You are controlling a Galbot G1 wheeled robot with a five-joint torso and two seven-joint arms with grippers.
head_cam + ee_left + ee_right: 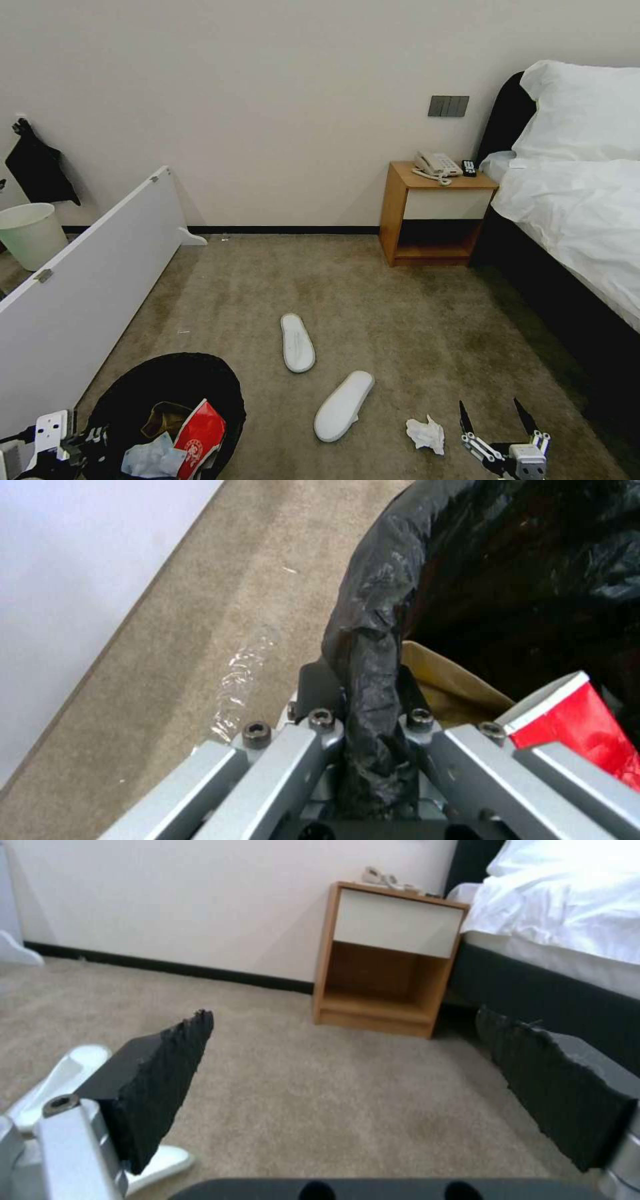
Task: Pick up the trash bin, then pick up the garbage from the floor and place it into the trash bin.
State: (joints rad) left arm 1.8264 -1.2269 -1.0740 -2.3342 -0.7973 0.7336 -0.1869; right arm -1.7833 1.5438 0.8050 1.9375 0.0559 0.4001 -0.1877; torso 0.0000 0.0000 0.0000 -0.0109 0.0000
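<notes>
Pinching crinkly black-bagged trash bin [167, 380] rim, left claw [370, 715]; right claw [497, 417] spread above carpet [400, 320].

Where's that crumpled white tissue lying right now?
In the head view, the tissue lies on the carpet, low right, between the nearer slipper and the open right tool.

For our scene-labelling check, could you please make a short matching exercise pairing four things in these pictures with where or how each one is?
Things:
1. trash bin
2. red paper cup
3. crumpled tissue
4. right hand

States:
A. lying on the carpet beside a slipper
B. open, holding nothing
C. rim clamped by the left hand
D. lying inside the black bag

Pairs: 1-C, 2-D, 3-A, 4-B
</notes>
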